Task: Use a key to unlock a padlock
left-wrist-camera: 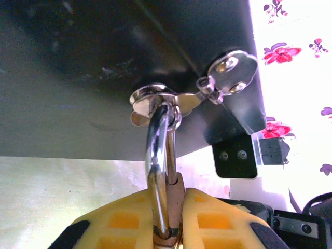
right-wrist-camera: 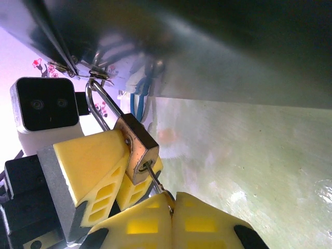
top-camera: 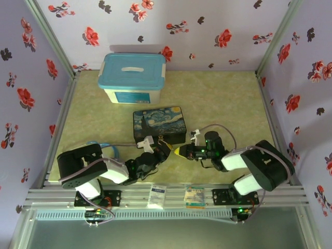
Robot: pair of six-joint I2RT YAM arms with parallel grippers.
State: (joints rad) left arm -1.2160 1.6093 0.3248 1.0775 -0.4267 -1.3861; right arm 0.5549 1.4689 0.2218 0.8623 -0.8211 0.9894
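The brass padlock [right-wrist-camera: 137,150] hangs by its silver shackle [left-wrist-camera: 161,155] from the hasp [left-wrist-camera: 155,98] on the front of the Starry Night box [top-camera: 158,124]. My left gripper [left-wrist-camera: 176,210] is shut on the padlock's body [left-wrist-camera: 182,199], one yellow finger [right-wrist-camera: 93,155] on each flat side. The thin key [right-wrist-camera: 154,179] sits in the keyhole at the padlock's bottom face. My right gripper [right-wrist-camera: 171,207] is shut on the key's head, which is mostly hidden between the pads. In the top view both grippers [top-camera: 165,151] [top-camera: 180,151] meet tip to tip just in front of the box.
A white bin with a blue lid [top-camera: 132,78] stands behind the painted box. Two small cards [top-camera: 157,196] [top-camera: 194,196] lie on the front rail. Floral walls close in the table's left, back and right sides.
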